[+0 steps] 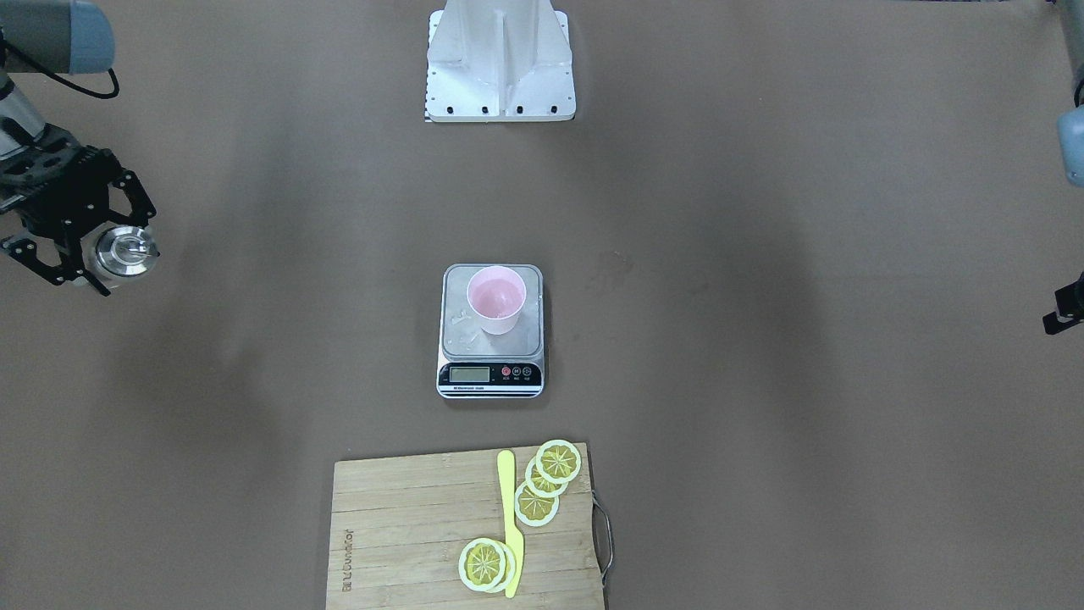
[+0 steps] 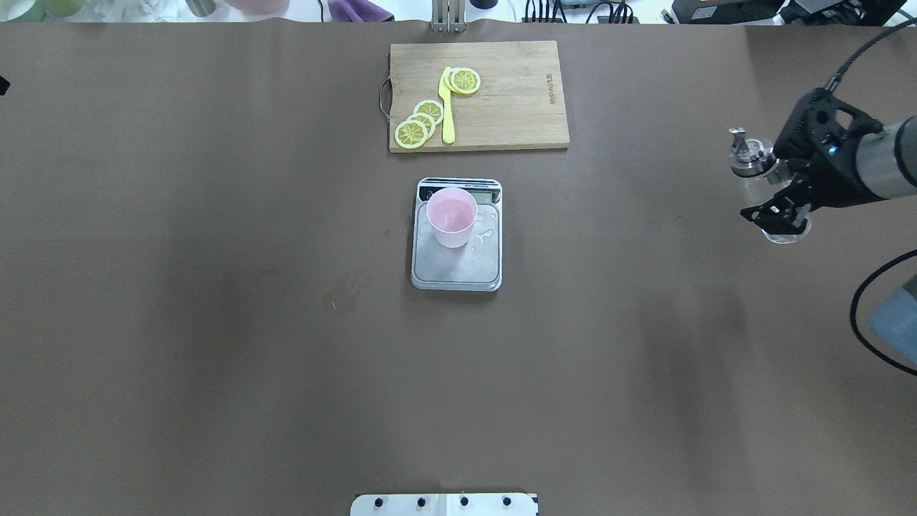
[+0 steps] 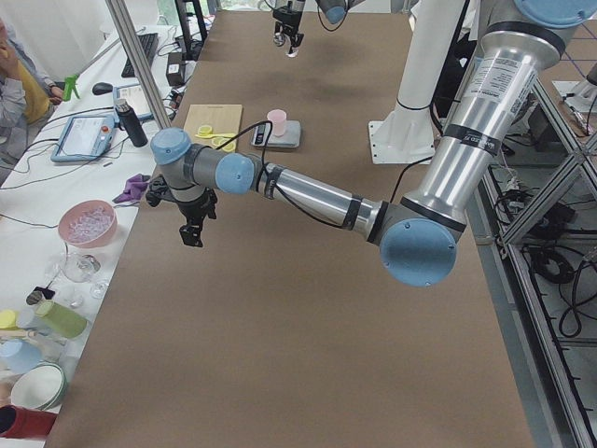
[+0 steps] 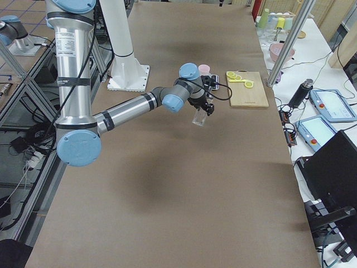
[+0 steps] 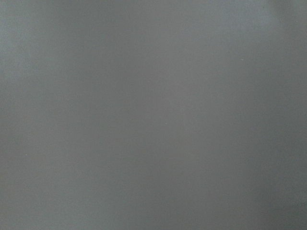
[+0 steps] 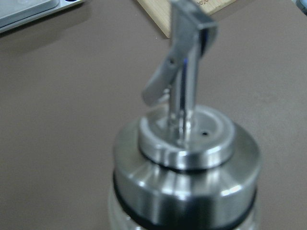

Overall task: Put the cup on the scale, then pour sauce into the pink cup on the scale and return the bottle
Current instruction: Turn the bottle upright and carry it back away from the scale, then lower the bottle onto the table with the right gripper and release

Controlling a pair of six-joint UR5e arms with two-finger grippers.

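The pale pink cup (image 1: 496, 298) stands upright on the silver platform of the scale (image 1: 511, 346) at the table's middle; it also shows in the overhead view (image 2: 451, 215), on the scale (image 2: 458, 266). A few clear droplets lie on the platform beside the cup. My right gripper (image 2: 779, 215) is shut on the clear glass bottle (image 2: 759, 179), held upright near the table's right end, far from the scale. Its metal pourer cap (image 6: 187, 158) fills the right wrist view. My left gripper (image 3: 193, 227) hangs at the table's left end, empty-looking; I cannot tell whether it is open.
A wooden cutting board (image 2: 509, 100) with lemon slices (image 2: 419, 123) and a yellow knife (image 2: 448, 111) lies at the far edge beyond the scale. The white arm mount (image 1: 500, 68) stands at the robot's side. Bowls and cups crowd a side bench (image 3: 56, 280).
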